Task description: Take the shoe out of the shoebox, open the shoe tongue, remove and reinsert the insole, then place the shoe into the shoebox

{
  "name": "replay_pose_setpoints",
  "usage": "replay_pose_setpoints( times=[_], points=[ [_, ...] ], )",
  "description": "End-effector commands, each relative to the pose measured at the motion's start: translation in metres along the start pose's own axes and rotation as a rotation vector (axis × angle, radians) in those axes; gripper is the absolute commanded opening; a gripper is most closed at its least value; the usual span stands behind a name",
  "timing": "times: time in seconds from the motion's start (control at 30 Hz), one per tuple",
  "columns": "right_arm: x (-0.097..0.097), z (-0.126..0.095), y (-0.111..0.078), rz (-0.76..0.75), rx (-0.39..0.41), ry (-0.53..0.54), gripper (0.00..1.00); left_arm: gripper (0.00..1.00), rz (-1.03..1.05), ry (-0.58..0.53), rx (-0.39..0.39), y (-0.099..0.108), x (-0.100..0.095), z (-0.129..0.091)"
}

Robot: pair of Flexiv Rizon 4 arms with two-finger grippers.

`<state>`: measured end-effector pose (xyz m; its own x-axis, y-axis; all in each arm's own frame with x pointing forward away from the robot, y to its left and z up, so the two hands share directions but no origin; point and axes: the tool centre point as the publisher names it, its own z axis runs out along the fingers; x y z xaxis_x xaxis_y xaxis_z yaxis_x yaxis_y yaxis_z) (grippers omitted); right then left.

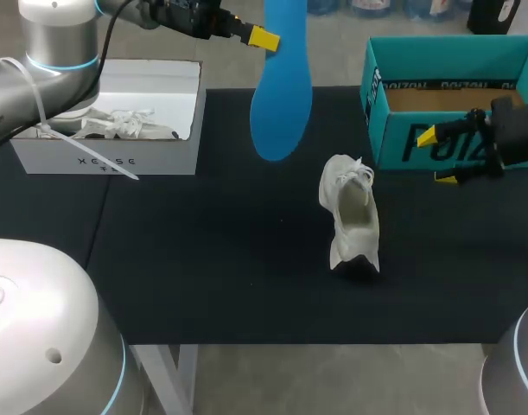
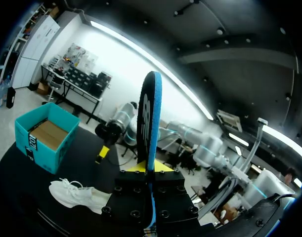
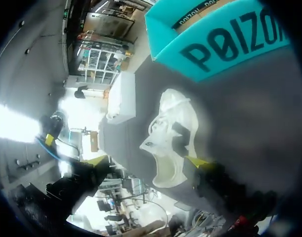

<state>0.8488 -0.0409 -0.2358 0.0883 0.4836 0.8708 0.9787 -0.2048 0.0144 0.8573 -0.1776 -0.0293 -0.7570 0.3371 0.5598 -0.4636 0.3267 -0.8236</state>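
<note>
While our left gripper (image 1: pixel 262 39) hangs high over the back of the table (image 1: pixel 203 277), it is clamped on the blue insole (image 1: pixel 281 104). The insole hangs clear of the surface, broad end downward, between the white box (image 1: pixel 99 160) and the teal shoebox (image 1: pixel 402 143). From the left wrist we see the insole (image 2: pixel 150 113) edge-on, rising out ahead of the left gripper (image 2: pixel 150 168) with a finger pressed to each side.

A flat, matte black sheet covers the table right to its front edge. On it the white shoe (image 1: pixel 352 212) stands alone, a little right of the middle, laces toward the back and mouth gaping upward, touching neither box. In the left wrist view the shoe (image 2: pixel 79 193) lies on the black surface beside the gripper, with the teal shoebox (image 2: pixel 42 148) beyond it.

Our right gripper (image 1: pixel 436 157) hangs in front of the shoebox's printed front wall. Its fingers are apart with nothing between them, and it sits to the right of the shoe without touching it. From the right wrist, the shoe (image 3: pixel 173 138) lies ahead of the right gripper (image 3: pixel 147 162), and the teal shoebox (image 3: pixel 215 39) sits past it.

The shoebox stands open at the back right, brown cardboard showing inside. The white box, also open, stands at the back left and holds crumpled white contents (image 1: pixel 125 125); we cannot tell what they are.
</note>
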Motion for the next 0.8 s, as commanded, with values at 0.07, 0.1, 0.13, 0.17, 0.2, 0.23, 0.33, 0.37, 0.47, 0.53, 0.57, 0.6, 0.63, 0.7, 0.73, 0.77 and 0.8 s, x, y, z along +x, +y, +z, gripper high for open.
replay_pose_setpoints(
  times=[0.07,0.1,0.13,0.17,0.2,0.23,0.33,0.37,0.47,0.53,0.57,0.6,0.63,0.7,0.73,0.77,0.8],
  points=[
    [0.016,-0.002,0.015,0.196,0.219,0.184,1.0,0.0,0.0,-0.001,-0.001,0.0,0.0,0.0],
    [0.02,0.0,0.017,0.242,0.223,0.211,1.0,0.0,0.0,-0.001,-0.001,0.0,0.0,0.0],
    [0.025,0.001,0.018,0.254,0.248,0.238,1.0,0.0,0.0,-0.001,-0.001,0.0,0.0,0.0],
    [0.03,0.004,0.018,0.278,0.247,0.245,1.0,0.0,0.0,-0.001,-0.001,0.0,0.0,0.0],
    [0.035,0.007,0.019,0.307,0.252,0.257,1.0,0.0,0.0,-0.001,-0.001,0.0,0.0,0.0],
    [0.04,0.01,0.019,0.323,0.275,0.273,1.0,0.0,0.0,-0.001,-0.001,0.0,0.0,0.0],
    [0.057,0.019,0.017,0.389,0.297,0.3,1.0,0.0,0.0,-0.001,-0.001,0.0,0.0,0.0],
    [0.062,0.021,0.017,0.408,0.302,0.305,1.0,0.0,0.0,-0.001,-0.001,0.0,0.0,0.0],
    [0.077,0.025,0.016,0.458,0.314,0.316,1.0,0.0,0.0,-0.001,-0.001,0.0,0.0,0.0],
    [0.086,0.025,0.015,0.472,0.307,0.324,1.0,0.0,0.0,-0.001,-0.001,0.0,0.0,0.0],
    [0.09,0.024,0.014,0.48,0.3,0.33,1.0,0.0,0.0,-0.001,-0.001,0.0,0.0,0.0],
    [0.094,0.022,0.013,0.485,0.306,0.348,1.0,0.0,0.0,-0.001,-0.001,0.0,0.0,0.0],
    [0.097,0.02,0.013,0.49,0.303,0.358,1.0,0.0,0.0,-0.001,-0.001,0.0,0.0,0.0],
    [0.104,0.016,0.012,0.499,0.3,0.393,1.0,0.0,0.0,-0.001,-0.001,0.0,0.0,0.0],
    [0.106,0.015,0.011,0.509,0.295,0.399,1.0,0.0,0.0,-0.001,-0.001,0.0,0.0,0.0],
    [0.109,0.015,0.01,0.515,0.29,0.403,1.0,0.0,0.0,-0.001,-0.001,0.0,0.0,0.0],
    [0.112,0.016,0.009,0.513,0.278,0.411,1.0,0.0,0.0,-0.001,-0.001,0.0,0.0,0.0]
  ],
)
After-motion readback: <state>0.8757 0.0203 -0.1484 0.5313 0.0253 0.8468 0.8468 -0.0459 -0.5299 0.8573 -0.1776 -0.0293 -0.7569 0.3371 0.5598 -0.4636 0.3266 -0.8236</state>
